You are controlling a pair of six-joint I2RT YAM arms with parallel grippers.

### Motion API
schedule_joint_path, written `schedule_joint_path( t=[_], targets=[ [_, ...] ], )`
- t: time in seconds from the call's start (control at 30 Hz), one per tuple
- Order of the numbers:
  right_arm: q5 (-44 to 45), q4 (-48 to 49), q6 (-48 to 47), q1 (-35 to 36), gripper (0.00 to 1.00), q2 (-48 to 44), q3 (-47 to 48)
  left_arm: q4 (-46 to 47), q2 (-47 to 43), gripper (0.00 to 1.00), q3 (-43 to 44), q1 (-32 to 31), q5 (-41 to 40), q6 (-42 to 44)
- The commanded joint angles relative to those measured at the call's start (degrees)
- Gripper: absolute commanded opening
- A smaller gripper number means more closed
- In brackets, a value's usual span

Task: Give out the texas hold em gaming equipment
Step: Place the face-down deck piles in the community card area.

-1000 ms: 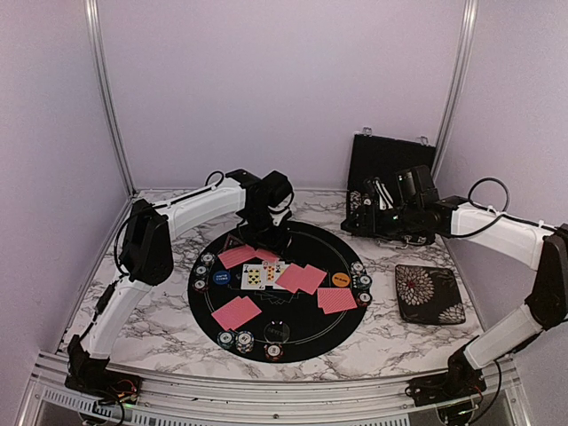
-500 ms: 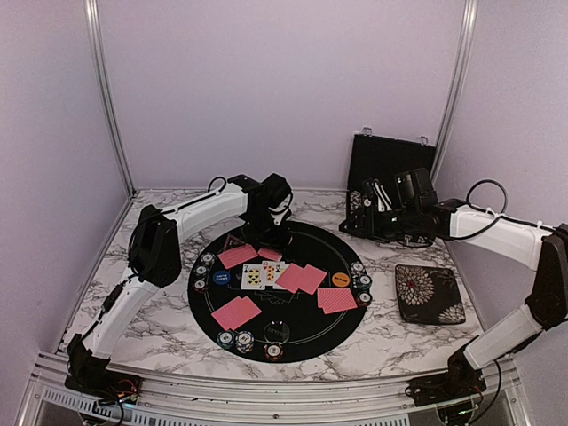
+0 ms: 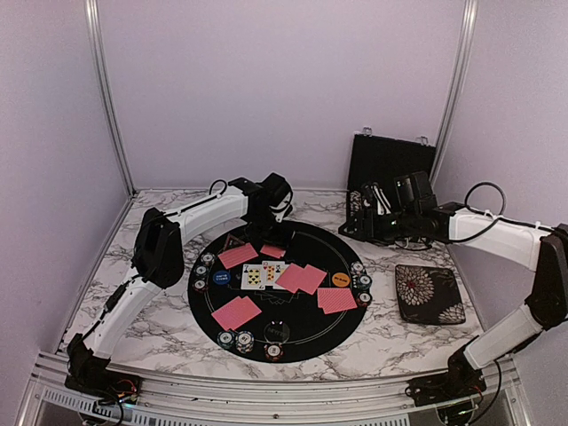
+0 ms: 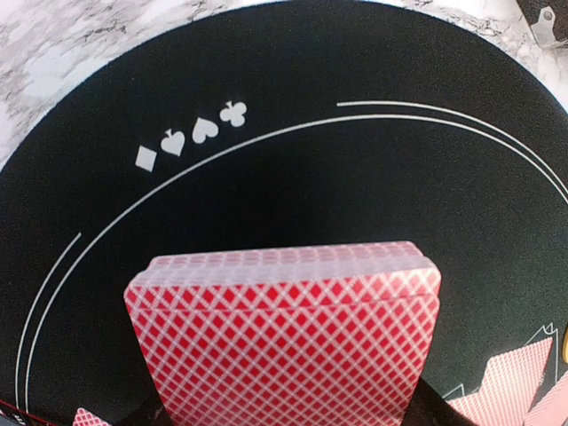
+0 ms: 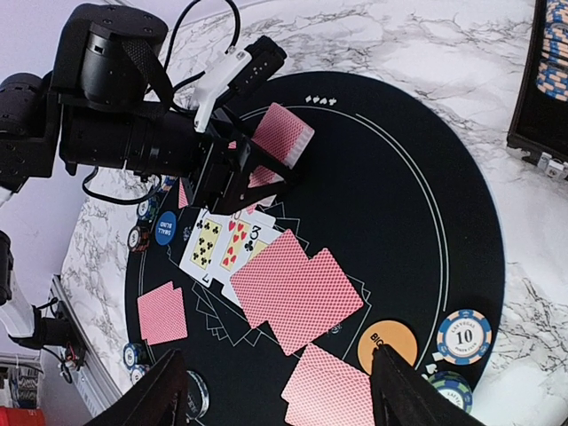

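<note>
Playing cards are sitting as a squared deck [image 4: 284,346] clenched in the left end effector [image 3: 266,234]. Its fingers are pressing on two opposite edges at the stack's rear, while most of the red-latticed backs are jutting out ahead of the fingertips. Directly beneath this end effector the round black mat [image 4: 293,195] is lying bare, with its printed suit symbols [image 4: 204,130] ahead and to the left. On the side toward the arms' bases, a few face-up cards [image 5: 226,241] are lying side by side, flanked by face-down cards [image 5: 297,293] in overlapping pairs. The right end effector [image 5: 282,395] is hovering released, jaws standing wide with nothing between them. Ahead of it an orange button [image 5: 388,342] and a striped chip stack [image 5: 464,335] are resting near the mat's rim.

The deck is probably handling as light but treacherous. Glossy cards are likely sliding over one another, so an edge pinch is keeping the block square only under even pressure, and any tilt is risking the top cards slipping off. A single card is thin, bending easily and lying too flat for fingers to get under, so peeling it from the deck's free end or dragging it to an overhang seems the better hold. Chips are looking stiff and heavier, best taken across the rim of a whole stack
</note>
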Motion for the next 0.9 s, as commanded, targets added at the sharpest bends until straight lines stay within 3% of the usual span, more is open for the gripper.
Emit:
schedule_joint_path(
  t=[0.0,0.13,0.27,0.63,0.87],
  targets=[
    [-0.6,2.2,0.6,0.6,0.68,0.0,-0.6,3.4,2.3,0.53,1.8,0.7,0.3,-0.4],
    [-0.3,2.7,0.9,0.6,0.68,-0.1,-1.4,3.8,3.3,0.68,1.7,0.9,0.1,-0.4],
    [-0.1,2.9,1.4,0.7,0.68,-0.1,-1.7,4.8,2.7,0.97,1.8,1.8,-2.6,-1.9],
    [5.1,0.5,1.7,3.5,0.68,0.0,0.2,10.7,-7.6,0.99,0.9,2.6,-4.4,-1.3],
    [10.1,-0.3,1.1,4.9,0.71,-0.9,1.4,13.3,-20.1,0.99,-11.3,2.8,-6.3,-0.2]
  ],
)
